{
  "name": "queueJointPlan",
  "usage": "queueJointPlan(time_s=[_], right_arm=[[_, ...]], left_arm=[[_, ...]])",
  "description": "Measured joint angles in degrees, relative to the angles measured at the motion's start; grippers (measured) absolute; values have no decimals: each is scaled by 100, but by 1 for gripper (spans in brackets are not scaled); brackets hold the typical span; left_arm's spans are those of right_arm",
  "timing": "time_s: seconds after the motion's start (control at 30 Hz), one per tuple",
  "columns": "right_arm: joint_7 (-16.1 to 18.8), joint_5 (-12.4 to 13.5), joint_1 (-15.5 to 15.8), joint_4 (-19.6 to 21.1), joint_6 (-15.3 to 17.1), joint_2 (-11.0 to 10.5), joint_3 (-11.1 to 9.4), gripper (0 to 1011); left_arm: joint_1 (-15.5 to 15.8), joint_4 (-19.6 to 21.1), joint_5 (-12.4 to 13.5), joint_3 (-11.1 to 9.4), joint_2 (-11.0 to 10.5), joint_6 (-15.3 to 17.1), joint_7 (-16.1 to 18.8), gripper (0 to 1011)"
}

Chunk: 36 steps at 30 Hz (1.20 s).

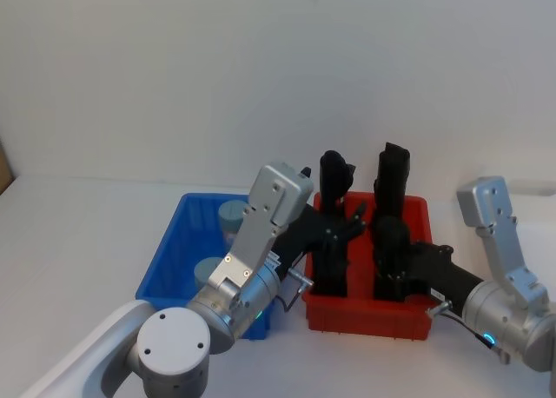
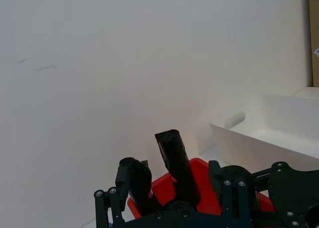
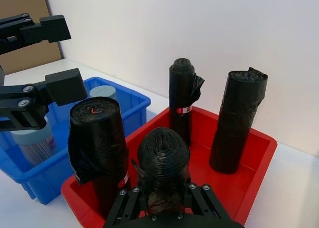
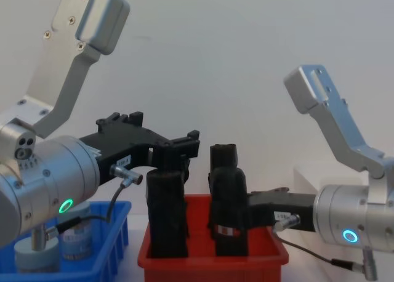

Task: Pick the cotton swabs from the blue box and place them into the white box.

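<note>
swabs: two small round cream tubs with grey-blue lids (image 1: 233,214), upright in the shallow ribbed blue plastic box (image 1: 161,255), left of and below the left fingers
left gripper (image 1: 352,220): over red plastic bin (image 1: 365,318); fingers (image 3: 65,86) spread, empty
right gripper (image 3: 162,213): among black rolls (image 3: 238,118); closed on one
target: plain white plastic box (image 2: 269,133), past the red bin
handling: likely light, rigid, slick-walled; pinch across body under lid
</note>
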<state>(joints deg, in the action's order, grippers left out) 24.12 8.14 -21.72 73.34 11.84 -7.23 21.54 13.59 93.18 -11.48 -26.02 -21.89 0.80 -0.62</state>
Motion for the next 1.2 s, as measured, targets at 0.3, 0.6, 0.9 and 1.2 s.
queueJointPlan(time_s=[0.3,0.6,0.9,1.2], right_arm=[[0,0,0,-4,0,1,0,358],[1,0,0,-4,1,1,0,358],[1,0,0,-4,1,1,-1,358],[-63,179,92,246,-73,-76,-68,358]], left_arm=[[0,0,0,0,0,0,0,1004],[0,0,0,0,0,0,0,1004],[0,0,0,0,0,0,0,1004],[0,0,0,0,0,0,0,1004]])
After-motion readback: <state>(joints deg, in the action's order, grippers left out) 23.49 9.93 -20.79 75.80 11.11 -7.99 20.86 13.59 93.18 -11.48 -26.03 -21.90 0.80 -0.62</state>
